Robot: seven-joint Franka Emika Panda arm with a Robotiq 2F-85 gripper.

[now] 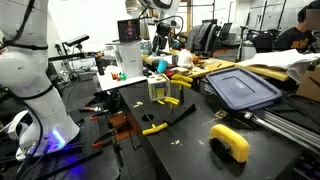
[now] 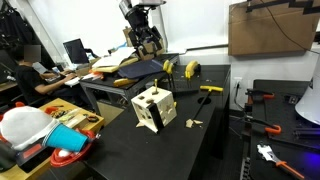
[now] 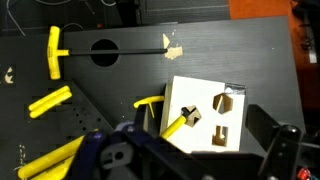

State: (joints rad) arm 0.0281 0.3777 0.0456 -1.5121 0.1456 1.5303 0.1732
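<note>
A cream wooden box with shaped holes in its top stands on the black table. A yellow peg sticks out of one hole at a slant. My gripper hangs open high above the box and holds nothing; its dark fingers frame the lower edge of the wrist view. In both exterior views the gripper is well above the table and the box. A yellow T-piece lies against the box's left side.
More yellow pieces lie left of the box, and a yellow-headed black rod beyond it. A yellow roll and a blue lid sit on the table. A person works at a desk nearby.
</note>
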